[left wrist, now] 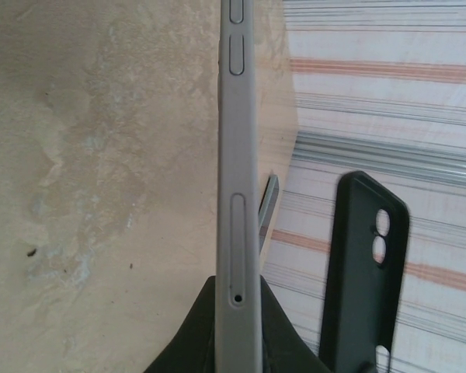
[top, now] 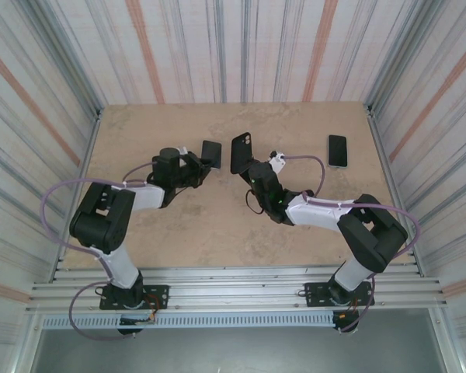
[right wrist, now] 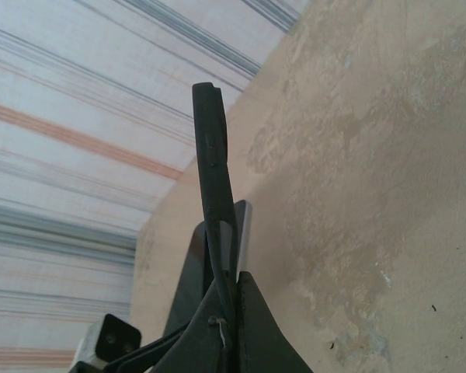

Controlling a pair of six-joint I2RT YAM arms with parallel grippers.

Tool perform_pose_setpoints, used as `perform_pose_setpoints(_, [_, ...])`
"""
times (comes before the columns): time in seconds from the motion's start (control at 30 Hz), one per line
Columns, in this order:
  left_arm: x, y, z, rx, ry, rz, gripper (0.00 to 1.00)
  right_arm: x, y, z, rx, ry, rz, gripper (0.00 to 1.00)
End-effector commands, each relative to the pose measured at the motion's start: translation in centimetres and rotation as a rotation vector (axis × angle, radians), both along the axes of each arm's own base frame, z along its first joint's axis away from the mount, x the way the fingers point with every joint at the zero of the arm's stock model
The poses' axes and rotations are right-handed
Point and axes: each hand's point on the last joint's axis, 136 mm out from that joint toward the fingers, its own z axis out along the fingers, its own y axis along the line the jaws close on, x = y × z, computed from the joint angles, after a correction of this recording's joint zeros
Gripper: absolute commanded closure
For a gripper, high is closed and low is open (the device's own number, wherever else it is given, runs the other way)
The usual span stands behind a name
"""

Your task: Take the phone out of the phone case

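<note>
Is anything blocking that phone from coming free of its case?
Nothing visible. The phone, clamped in the left jaws, is outside the black case, which the right jaws hold beside it with a bare gap between.

Left arm (top: 109, 217) folded, forearm reaching toward table centre; left gripper (top: 202, 162) clamped on phone (top: 211, 153). Right arm (top: 357, 221) mirrored; right gripper (top: 248, 168) clamped on phone case (top: 241, 152). Grippers near, not touching.

The slim flat phone (left wrist: 237, 194) is showing grey, the rectangular rubbery phone case (left wrist: 365, 272) matte black, the stone-look tabletop (left wrist: 101, 155) mottled beige.
</note>
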Motion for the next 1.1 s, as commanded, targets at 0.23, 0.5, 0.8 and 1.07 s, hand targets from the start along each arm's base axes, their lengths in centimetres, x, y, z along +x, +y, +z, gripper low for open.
perform_pose_setpoints(0.23, [2.9,-0.4,0.6,-0.042,-0.09,0.039,0.98,-0.5,-0.4,-0.5,0.02,0.008,-0.036,1.0])
perform_pose_setpoints(0.5, [3.8,-0.2,-1.3,-0.071,-0.054,0.086,0.97,-0.6,-0.3,-1.0,0.015,0.022,-0.032,1.0])
perform_pose_setpoints(0.8, [3.5,-0.8,-3.2,-0.094,0.016,0.061,0.92,-0.6,-0.1,-1.5,0.018,0.029,-0.022,1.0])
perform_pose_setpoints(1.07, [2.2,-1.1,-4.4,-0.071,0.108,0.013,0.72,-0.6,-0.3,-2.0,0.017,0.038,-0.026,1.0])
